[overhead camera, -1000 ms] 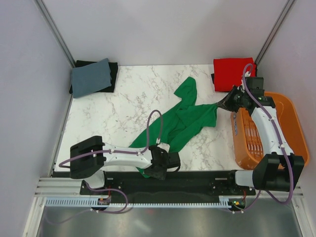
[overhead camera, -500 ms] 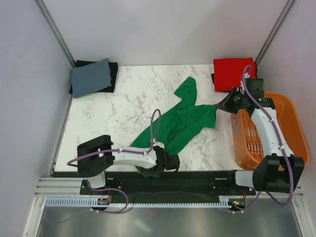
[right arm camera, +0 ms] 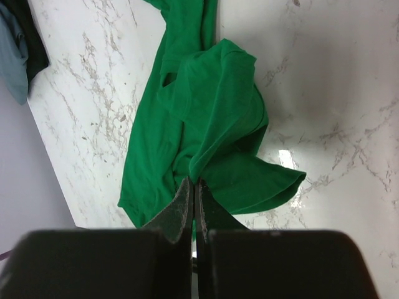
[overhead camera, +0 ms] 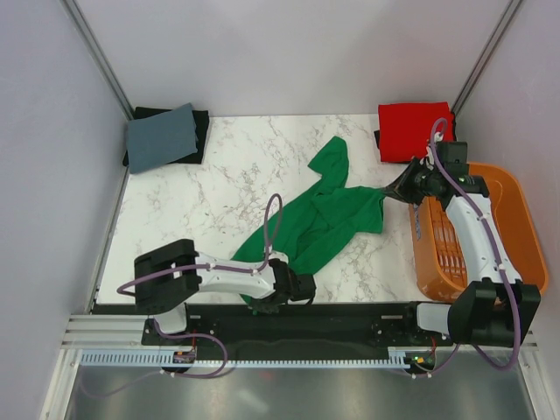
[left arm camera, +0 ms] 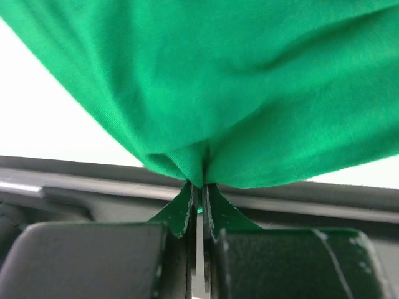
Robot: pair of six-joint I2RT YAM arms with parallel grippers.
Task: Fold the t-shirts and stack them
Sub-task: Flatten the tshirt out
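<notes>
- The left tool (left arm camera: 198, 194) is clamped on a bunched edge of the green t-shirt (left arm camera: 237, 87), which spreads out ahead of its tips.
- The right tool (right arm camera: 194, 187) pinches the shirt's other end, and the cloth trails across the table (right arm camera: 324, 112) beyond it.
- The red t-shirt (overhead camera: 411, 129) lies folded close beside the right tool.
</notes>
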